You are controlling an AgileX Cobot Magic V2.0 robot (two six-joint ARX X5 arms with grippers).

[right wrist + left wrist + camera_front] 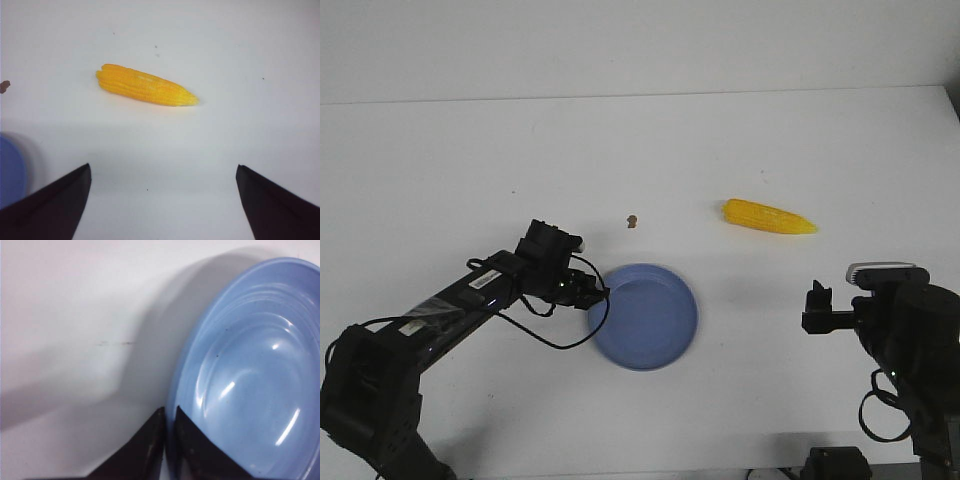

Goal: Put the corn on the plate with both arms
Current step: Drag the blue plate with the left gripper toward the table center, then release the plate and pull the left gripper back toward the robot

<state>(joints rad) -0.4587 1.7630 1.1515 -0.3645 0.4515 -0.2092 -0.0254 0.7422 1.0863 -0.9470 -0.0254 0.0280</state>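
Fingers [165, 440] pinch blue plate [650, 330]; yellow tapered corn [768, 216] beyond.

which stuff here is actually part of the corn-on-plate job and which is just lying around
Part of the job:
- corn, lying on the table, not yet on the plate
- plate
- left gripper, shut on the plate's rim
- right gripper, open, facing the corn

Just lying about:
- small brown speck on the table
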